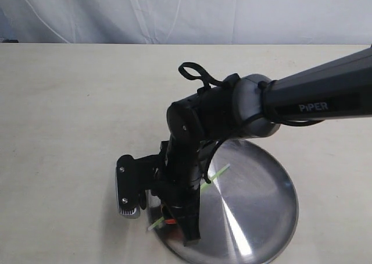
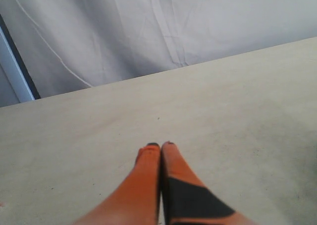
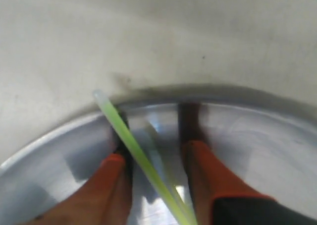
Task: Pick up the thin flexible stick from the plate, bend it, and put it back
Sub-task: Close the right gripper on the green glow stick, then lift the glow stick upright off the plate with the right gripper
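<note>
Thin flexible stick [image 1: 216,174]: light green, lying on a diagonal across the left part of the plate [image 1: 256,200], lower centre of the exterior frame. Its lower left end pokes past the plate's rim. Its middle is hidden behind the arm. Right arm enters from the right edge and folds down at the wrist. Right hand [image 1: 180,226] points down over the plate's left rim, at the stick. Desk [image 1: 70,113] pale beige, white cloth [image 1: 174,14] hung behind it.

Left wrist view: left hand [image 2: 160,145] with its orange fingers [image 2: 143,185] pressed together, nothing between them. Bare desk [image 2: 237,106] below it, cloth [image 2: 148,27] beyond.

Right wrist view: right hand [image 3: 156,145] with fingers [image 3: 208,180] spread apart over the plate [image 3: 257,136], close to its rim. Stick [image 3: 133,145] runs through the gap between them, close against one finger and clear of the other; not clamped. One end of the stick reaches past the rim, over the desk [image 3: 148,36]. The picture is blurred, so it is unclear whether the stick touches the finger.
</note>
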`<state>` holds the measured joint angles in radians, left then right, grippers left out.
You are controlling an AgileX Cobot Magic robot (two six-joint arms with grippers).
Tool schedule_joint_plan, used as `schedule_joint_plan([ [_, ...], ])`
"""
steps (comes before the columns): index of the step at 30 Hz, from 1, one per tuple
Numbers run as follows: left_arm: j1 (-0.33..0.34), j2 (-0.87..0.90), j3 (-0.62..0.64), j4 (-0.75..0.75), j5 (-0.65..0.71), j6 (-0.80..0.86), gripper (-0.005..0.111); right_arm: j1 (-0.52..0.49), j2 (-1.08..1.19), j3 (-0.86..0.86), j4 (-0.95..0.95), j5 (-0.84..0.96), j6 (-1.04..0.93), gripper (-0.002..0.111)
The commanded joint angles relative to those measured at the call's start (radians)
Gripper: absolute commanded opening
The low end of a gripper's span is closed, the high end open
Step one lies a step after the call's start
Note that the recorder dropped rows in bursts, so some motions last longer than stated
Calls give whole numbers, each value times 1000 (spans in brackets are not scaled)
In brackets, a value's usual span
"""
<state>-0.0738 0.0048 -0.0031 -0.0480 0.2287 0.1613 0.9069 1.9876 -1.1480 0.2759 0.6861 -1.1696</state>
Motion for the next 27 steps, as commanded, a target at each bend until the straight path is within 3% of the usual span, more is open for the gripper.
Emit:
schedule_joint_plan([
  [1, -10, -5, 3, 1, -13, -2, 0, 1, 0, -4, -6, -4, -4, 36],
  [4, -10, -5, 3, 1, -13, -2, 0, 1, 0, -4, -9, -4, -4, 27],
  [8, -10, -5, 3, 1, -13, -2, 0, 1, 0, -4, -9, -4, -4, 0],
  [15, -10, -5, 3, 1, -13, -2, 0, 1, -15, -4, -5, -4, 65, -1],
  [23, -10, -5, 3, 1, -13, -2, 0, 1, -173, -4, -36, -71, 345, -1],
  [27, -10, -5, 3, 1, -13, -2, 0, 1, -292, -4, 31, -222, 544, -1],
])
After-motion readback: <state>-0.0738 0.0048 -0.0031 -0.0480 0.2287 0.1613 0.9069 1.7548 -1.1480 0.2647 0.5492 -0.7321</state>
